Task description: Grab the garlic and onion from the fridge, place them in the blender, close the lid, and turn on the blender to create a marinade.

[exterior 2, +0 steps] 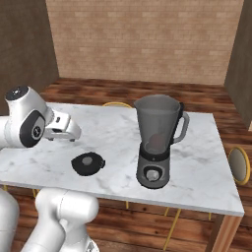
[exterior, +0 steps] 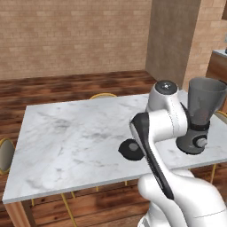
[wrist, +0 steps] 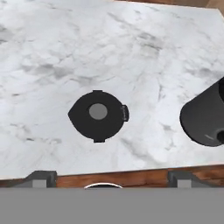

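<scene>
The blender (exterior 2: 156, 142) stands uncovered on the marble table (exterior 2: 206, 147), with a smoky jar (exterior: 206, 103) on a dark base (wrist: 203, 118). A reddish round shape, the onion (exterior 2: 157, 141), shows through the jar's lower part. The black lid (wrist: 98, 115) lies flat on the table left of the blender, also seen as the lid (exterior 2: 87, 163) and, half hidden by the arm, the lid (exterior: 130, 150). My gripper (wrist: 112, 178) hangs above the table's near edge, open and holding nothing, with the lid ahead of it. The garlic is hidden. The fridge is out of view.
Gold-framed chairs stand around the table: one chair (exterior 2: 238, 165) at the right end, a second chair (exterior: 5, 155) at the left end, and a third chair (exterior: 103, 95) on the far side. The table (exterior: 66, 133) has bare marble left of the lid.
</scene>
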